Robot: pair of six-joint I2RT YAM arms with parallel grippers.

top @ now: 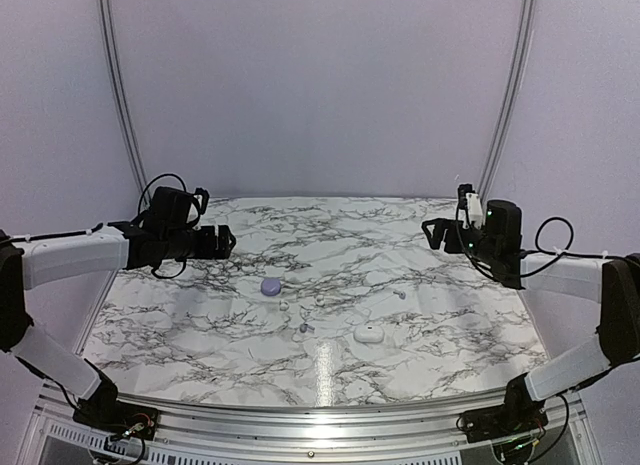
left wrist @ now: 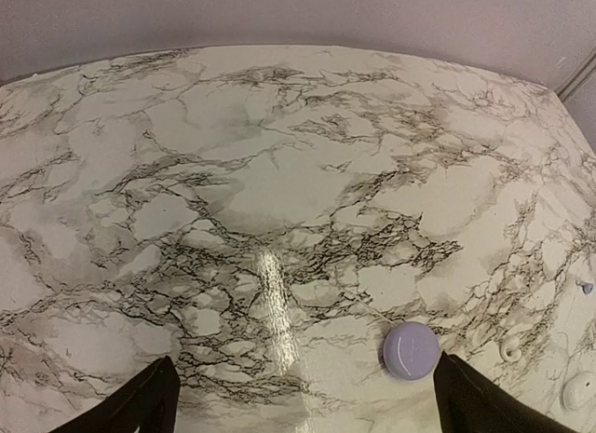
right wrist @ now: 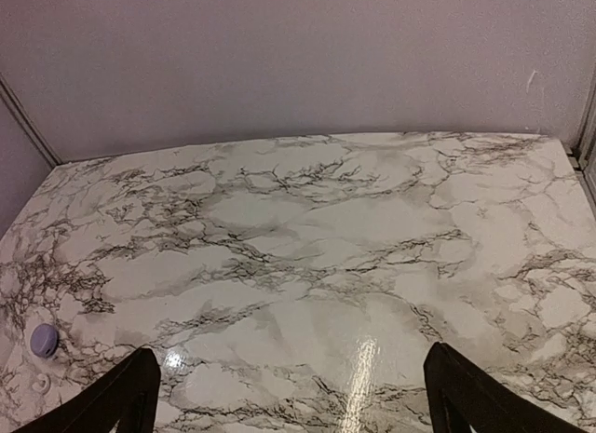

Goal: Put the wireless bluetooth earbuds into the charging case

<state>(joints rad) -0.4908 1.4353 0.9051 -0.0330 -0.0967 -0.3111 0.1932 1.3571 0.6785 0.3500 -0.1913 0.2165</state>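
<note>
Left gripper point(top: 225, 240) and right gripper point(top: 432, 232) hang with jaws spread wide and empty, well apart from the lilac case point(top: 271, 285), one on either side.

Best approach, likely: open the matching case first, then pinch each bud low with narrowed jaws.

Count:
- Two cases; the white case point(top: 368, 334) lies right of the lilac case and nearer.
- Four buds seen on the table point(top: 180, 325):
  - lilac-grey bud point(top: 304, 328), near the lilac case
  - second lilac-grey bud point(top: 399, 295), farther right
  - two whitish buds point(left wrist: 511, 349), beside the lilac case
</note>
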